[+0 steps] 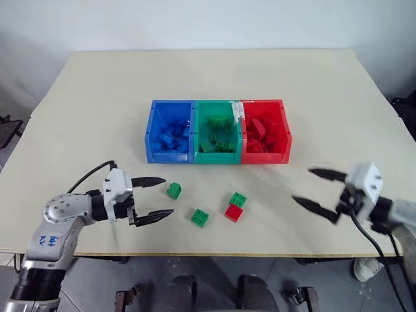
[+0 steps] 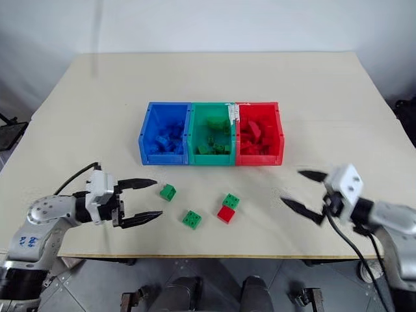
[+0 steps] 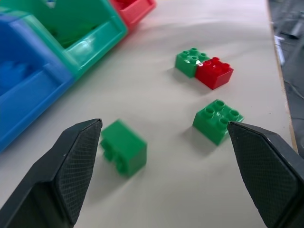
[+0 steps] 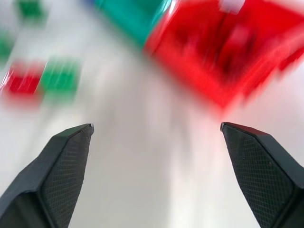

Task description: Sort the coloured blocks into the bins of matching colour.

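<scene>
Left wrist view puts a tipped green block [image 3: 124, 147] just inside one finger of the left claw [image 3: 164, 156], which gapes empty. It looks light, hard and slick; pinch its flat sides. Bins [image 1: 218, 156] sit at twelve o'clock; the right claw [image 1: 317, 189], at three, is wide open too.

The table [image 1: 97, 117] has a matt, smooth, pale top that looks like laminate. The bins [image 1: 218, 157] are glossy moulded plastic; the green one's lip catches a bright sheen in the left wrist view. The blocks at 6 o'clock of the bins, such as the red block [image 3: 214, 72], are smooth, slightly shiny plastic. The left gripper's fingers [image 3: 71, 175] are matt black with a fine cross-hatched grip texture.
</scene>
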Robot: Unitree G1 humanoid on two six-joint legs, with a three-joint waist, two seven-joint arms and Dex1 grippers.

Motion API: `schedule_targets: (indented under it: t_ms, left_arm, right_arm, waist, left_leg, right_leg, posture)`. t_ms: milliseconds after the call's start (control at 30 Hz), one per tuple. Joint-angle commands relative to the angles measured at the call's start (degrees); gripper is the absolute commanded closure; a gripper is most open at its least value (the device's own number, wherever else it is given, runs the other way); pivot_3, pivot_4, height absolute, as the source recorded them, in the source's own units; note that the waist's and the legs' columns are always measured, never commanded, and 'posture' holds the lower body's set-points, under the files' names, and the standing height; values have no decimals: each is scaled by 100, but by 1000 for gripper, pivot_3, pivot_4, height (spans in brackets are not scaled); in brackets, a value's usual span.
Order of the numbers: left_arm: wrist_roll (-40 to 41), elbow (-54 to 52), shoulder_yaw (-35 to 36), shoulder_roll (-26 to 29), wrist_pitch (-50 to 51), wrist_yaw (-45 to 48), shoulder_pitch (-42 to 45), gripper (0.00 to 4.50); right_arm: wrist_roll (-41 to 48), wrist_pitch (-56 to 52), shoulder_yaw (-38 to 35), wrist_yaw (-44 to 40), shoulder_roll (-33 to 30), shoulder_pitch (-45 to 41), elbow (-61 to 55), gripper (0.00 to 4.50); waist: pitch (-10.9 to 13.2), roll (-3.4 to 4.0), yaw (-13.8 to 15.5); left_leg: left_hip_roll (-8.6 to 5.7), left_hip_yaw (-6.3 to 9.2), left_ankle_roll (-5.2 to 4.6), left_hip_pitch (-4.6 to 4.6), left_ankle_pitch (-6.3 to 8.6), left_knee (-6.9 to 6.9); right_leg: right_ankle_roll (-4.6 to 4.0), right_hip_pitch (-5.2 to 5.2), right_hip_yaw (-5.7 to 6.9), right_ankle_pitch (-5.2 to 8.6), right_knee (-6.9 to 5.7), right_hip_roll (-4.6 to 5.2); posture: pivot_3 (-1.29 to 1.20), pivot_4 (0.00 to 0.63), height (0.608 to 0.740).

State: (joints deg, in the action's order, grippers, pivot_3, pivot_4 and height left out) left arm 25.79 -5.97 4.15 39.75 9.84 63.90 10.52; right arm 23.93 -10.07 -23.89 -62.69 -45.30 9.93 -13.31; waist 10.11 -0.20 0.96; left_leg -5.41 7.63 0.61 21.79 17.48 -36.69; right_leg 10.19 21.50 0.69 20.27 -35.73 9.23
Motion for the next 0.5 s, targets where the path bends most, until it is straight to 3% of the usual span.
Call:
schedule_targets:
  t_ms: [33,267,500]
  left_arm:
    - [-44,118,-71,-26,-180,162,167,0]
    - [13,222,-20,27,-258,350,167,0]
    - [58,46,514,210,-267,153,-463,0]
  right_arm:
    - [-45,414,-304,-38,-36,256,-129,18]
    - [91,-131,556,365,151,-220,-603,18]
    - [173,-1713,2144,768,274,-1270,-1234,18]
  waist:
    - [0,0,-82]
    - [2,-3,-133]
    - [2,-4,-105]
  left_leg:
    - [2,-11,1,-3,0,-4]
    - [22,-22,6,-36,4,-30]
    - [38,-8,3,-34,14,-30]
  right_leg:
    - [-1,0,-3,0,-1,-2]
    - [-8,-7,-18,-8,-24,-6]
    - [-4,1,-28,-13,-20,-2]
  posture:
    - [0,150,740]
    - [0,150,740]
    - [0,150,740]
